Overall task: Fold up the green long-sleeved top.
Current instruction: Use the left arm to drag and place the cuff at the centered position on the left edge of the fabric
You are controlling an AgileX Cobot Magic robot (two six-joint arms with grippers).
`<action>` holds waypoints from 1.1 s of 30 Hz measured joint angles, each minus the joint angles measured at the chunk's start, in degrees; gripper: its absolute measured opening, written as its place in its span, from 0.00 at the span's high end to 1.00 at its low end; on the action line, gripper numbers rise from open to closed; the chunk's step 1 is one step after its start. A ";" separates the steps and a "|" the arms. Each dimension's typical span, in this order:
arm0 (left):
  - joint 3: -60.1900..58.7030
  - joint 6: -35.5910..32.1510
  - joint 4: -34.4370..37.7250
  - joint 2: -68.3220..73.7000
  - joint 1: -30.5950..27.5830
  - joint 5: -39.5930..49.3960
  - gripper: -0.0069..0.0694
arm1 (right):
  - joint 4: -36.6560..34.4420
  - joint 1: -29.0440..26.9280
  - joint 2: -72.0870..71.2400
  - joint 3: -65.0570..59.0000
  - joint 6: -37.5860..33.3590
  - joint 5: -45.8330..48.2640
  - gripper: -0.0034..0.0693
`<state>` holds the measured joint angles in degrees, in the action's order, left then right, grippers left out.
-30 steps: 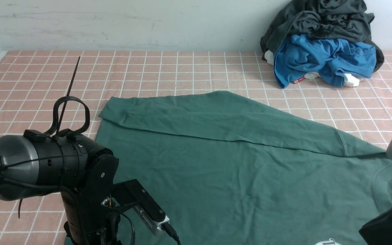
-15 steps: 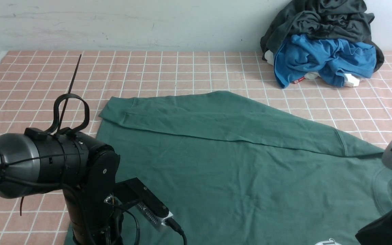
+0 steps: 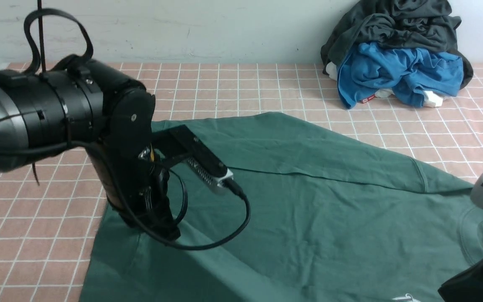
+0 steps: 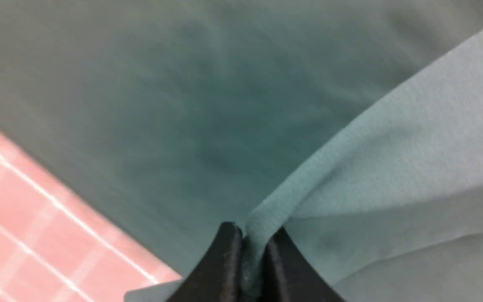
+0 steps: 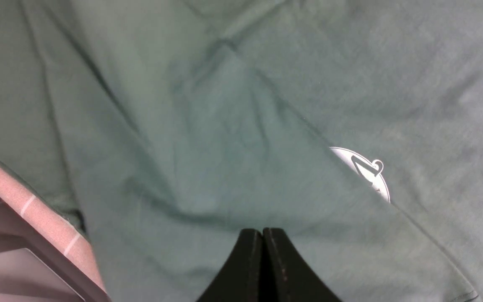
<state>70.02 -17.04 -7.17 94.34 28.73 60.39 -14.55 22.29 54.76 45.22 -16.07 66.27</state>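
Soft green jersey, the green long-sleeved top (image 3: 308, 218) lies spread on the counter (image 3: 224, 84) under both tools. Your left tool (image 4: 247, 247) is clamped on a raised pinch of its cloth. Your right tool (image 5: 262, 239) is closed, with no cloth showing between its tips. Expect the top to be light, limp and draping, so grip it at hems and seams.

green long-sleeved top (image 3: 308, 218), spread flat, edge lifted

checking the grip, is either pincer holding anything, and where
Left pincer pinches a fold of the green top near its left edge; right pincer is shut, nothing visibly between.
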 joint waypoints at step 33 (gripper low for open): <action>19.38 6.69 -1.29 18.93 -10.41 1.43 0.40 | 1.75 0.00 -1.50 0.58 0.75 0.46 0.97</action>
<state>89.40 -10.34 -8.46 113.27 18.31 61.83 -12.80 22.29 53.25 45.80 -15.32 66.73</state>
